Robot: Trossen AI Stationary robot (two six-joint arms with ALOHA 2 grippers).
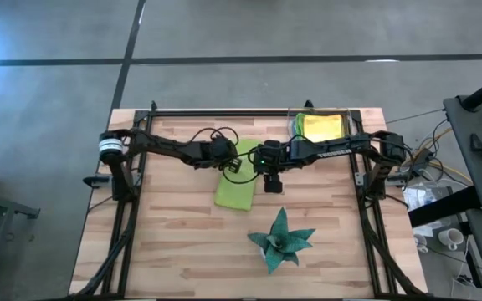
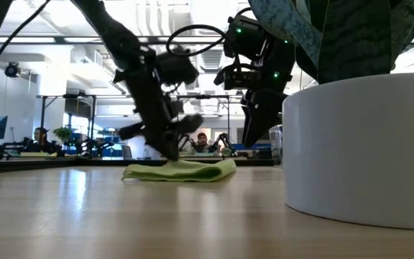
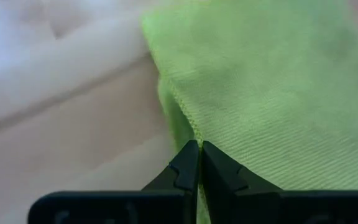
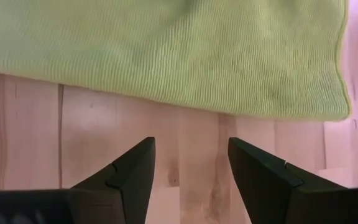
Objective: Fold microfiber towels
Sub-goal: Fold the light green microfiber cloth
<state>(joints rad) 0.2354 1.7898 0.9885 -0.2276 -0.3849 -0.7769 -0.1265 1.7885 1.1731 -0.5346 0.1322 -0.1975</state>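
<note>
Clearly the lime green towel (image 1: pixel 236 186) is soft and light: judged by its limp drape and fine ribbed weave, it will sag from whatever point lifts it, cling slightly to the wood rather than slide, and carry no risk of breaking. The best hold looks to be a thin pinch at a stitched corner or hem, where the layers can be gathered without bunching the middle. Nearest in the low view stands a white pot (image 2: pixel 365 147) holding the dark teal spiky plant (image 1: pixel 281 238), which sits toward the front of the wooden table (image 1: pixel 174 251). Behind it, near the table's middle, the towel lies flat and already doubled into a long narrow strip with a rounded fold along one edge, its colour even and its surface clean. The left gripper (image 3: pixel 200 163) is down at the strip's far end with its jaws pressed together right at the cloth's hemmed edge; whether any fabric is caught between the tips I cannot tell. The right gripper (image 4: pixel 190 163) hovers just beside the strip's long edge over bare wood, jaws spread and holding nothing. Farthest back, at the rear right corner, a yellow towel (image 1: pixel 321 126) rests on a stack of cloths.
</note>
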